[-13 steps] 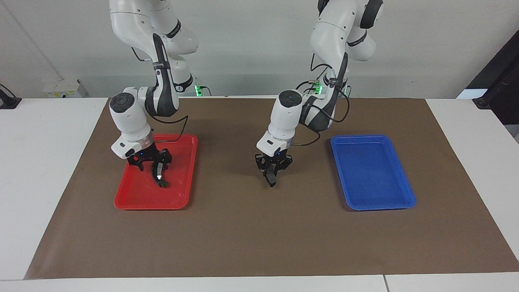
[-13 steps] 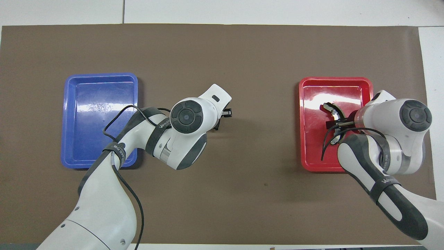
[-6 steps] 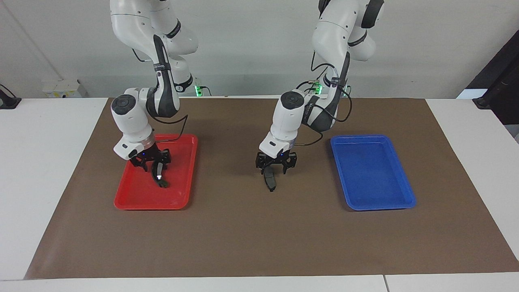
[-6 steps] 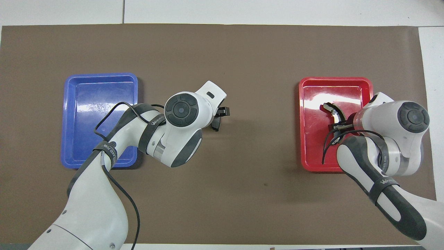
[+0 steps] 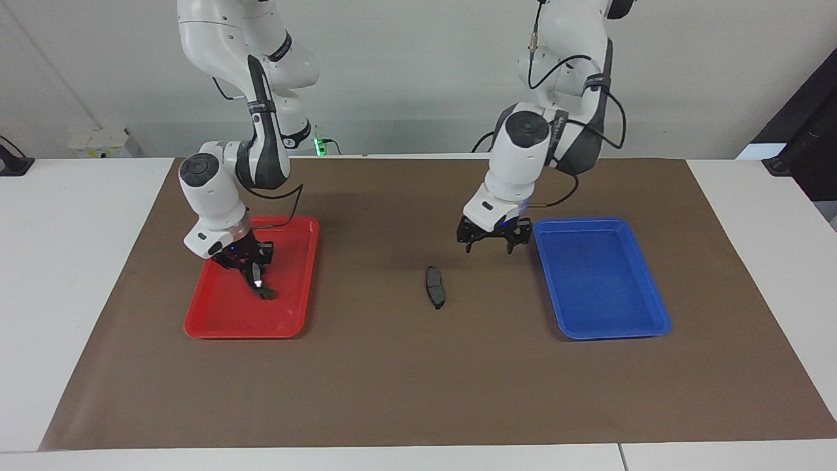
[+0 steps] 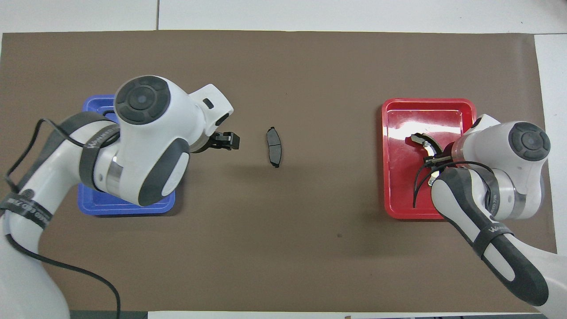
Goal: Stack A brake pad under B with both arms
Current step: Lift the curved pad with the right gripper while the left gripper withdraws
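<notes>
Nearest the robots, the left gripper (image 5: 489, 244) hangs in the air with fingers (image 5: 511, 246) spread and holding nothing, over the brown mat (image 5: 418, 366) just beside the blue tray (image 5: 654, 314). At the right arm's end, the right gripper (image 5: 248, 265) pinches B (image 5: 260, 288) (its tip touching the tray floor, it seems) in the red tray (image 5: 216, 324). Farther out, the A brake pad (image 5: 435, 295) lies flat mid-bench, between the trays.
</notes>
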You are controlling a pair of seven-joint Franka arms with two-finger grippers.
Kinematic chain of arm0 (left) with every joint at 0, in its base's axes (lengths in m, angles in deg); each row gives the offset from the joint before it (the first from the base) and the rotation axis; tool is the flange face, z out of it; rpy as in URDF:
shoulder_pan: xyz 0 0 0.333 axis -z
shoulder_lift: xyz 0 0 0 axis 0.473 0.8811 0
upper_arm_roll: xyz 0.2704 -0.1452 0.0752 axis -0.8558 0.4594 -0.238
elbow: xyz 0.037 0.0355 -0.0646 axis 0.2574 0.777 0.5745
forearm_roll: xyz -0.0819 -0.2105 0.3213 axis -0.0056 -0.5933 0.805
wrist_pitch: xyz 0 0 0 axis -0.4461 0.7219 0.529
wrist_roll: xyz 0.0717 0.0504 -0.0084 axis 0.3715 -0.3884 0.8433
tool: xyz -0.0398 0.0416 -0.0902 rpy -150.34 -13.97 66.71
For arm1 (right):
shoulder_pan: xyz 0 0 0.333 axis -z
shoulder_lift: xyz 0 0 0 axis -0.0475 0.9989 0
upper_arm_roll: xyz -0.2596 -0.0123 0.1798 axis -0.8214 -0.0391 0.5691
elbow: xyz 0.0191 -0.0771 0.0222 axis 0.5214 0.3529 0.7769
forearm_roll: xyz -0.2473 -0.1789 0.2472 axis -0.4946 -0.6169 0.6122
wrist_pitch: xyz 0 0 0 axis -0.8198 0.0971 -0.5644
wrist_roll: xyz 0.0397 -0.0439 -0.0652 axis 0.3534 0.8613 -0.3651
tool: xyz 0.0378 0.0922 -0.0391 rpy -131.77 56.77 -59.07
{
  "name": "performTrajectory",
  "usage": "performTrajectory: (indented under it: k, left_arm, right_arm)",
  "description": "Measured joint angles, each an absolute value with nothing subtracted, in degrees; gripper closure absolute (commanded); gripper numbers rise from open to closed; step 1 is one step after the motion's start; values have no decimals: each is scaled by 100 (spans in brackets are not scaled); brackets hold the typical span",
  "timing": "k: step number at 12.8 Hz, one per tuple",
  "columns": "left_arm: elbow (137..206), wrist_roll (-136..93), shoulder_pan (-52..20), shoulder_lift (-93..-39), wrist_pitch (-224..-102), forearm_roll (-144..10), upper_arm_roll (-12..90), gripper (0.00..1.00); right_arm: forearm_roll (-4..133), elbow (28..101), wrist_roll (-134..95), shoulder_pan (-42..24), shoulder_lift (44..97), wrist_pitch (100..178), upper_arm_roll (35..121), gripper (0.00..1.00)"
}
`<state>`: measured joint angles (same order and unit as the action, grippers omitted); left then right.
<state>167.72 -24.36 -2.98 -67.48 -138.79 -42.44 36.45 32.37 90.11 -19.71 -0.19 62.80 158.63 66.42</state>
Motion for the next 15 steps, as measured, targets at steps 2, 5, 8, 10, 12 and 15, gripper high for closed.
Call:
performTrajectory:
  k: [2,5,8,10,12,15]
  left_arm:
    - [16757,-3660,-969,-7016,-13354,-4246,3624,1]
    - [16591,-4948,-1842,-7424,-12698,-4248,3607,1]
    - [16342,-5346,-2259,-7802,-11998,-4247,3600,1]
    - [15991,-5387,-2362,-7864,-11595,-4234,3600,1]
    - [15689,-5444,-2428,-7847,-11404,-4086,3603,2]
    - [15246,-5470,-2429,-7644,-11050,-3922,3616,3]
  right_arm:
    - [3247,8497,-1917,-71,6226,15172,6665,100]
    - [3259,7697,-1115,-624,6222,14339,6730,100]
    - [3259,7076,-636,-1385,6481,14210,6773,100]
    - [3261,6408,-277,-1770,6913,13913,6781,100]
    - [3278,5563,468,-2221,7602,13808,6790,100]
    - [3612,5043,1310,-2740,8351,14119,6803,100]
